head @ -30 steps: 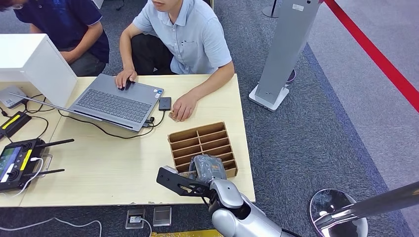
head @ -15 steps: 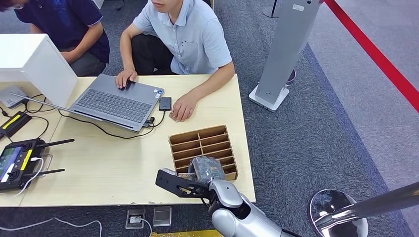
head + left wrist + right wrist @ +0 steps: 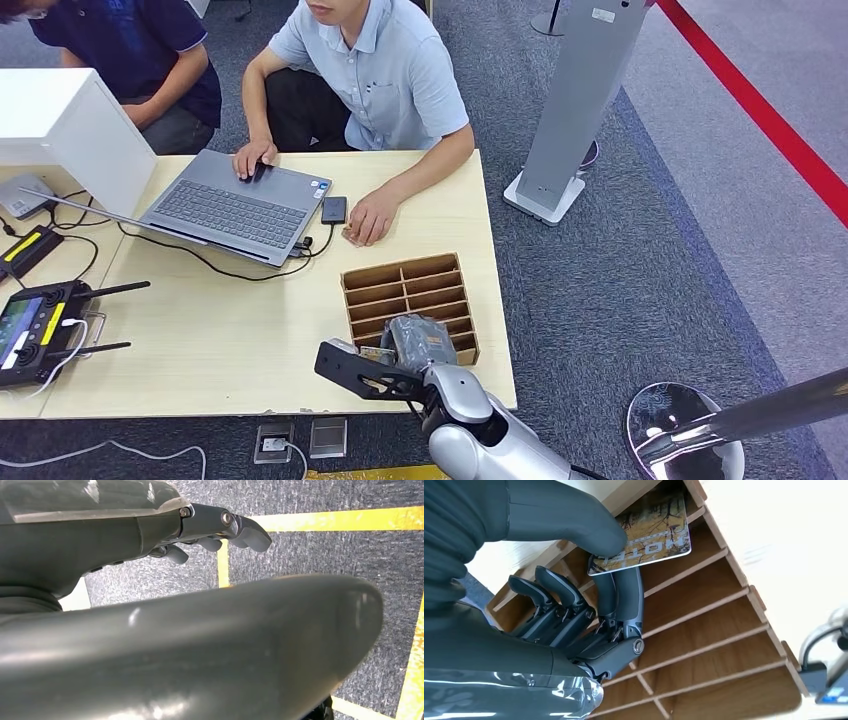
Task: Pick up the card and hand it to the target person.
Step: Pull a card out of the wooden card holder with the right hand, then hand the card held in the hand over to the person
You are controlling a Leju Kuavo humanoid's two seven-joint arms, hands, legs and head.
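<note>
The card [image 3: 651, 535], printed in yellow-brown with the word HOTEL, lies over a near slot of the wooden divider box [image 3: 724, 645]. My right hand [image 3: 589, 615] pinches it, with the thick thumb [image 3: 574, 520] on top and two dark fingers beneath. In the head view that right hand [image 3: 420, 345] hovers over the near end of the box [image 3: 405, 285] on the light table [image 3: 230, 340]. A person in a light blue shirt [image 3: 385, 80] sits at the far side, one hand [image 3: 372, 215] resting on the table. My left hand [image 3: 220, 530] hangs over the carpet, holding nothing.
A laptop [image 3: 235, 205] with cables, a small dark device [image 3: 334, 209] and a controller [image 3: 35, 325] occupy the table's left and far parts. A second person in dark blue [image 3: 130, 50] sits far left. A grey stand [image 3: 575, 100] rises right of the table.
My right hand has sunk a little lower over the box's near slots, and the box has shifted slightly toward me. The people have stayed put.
</note>
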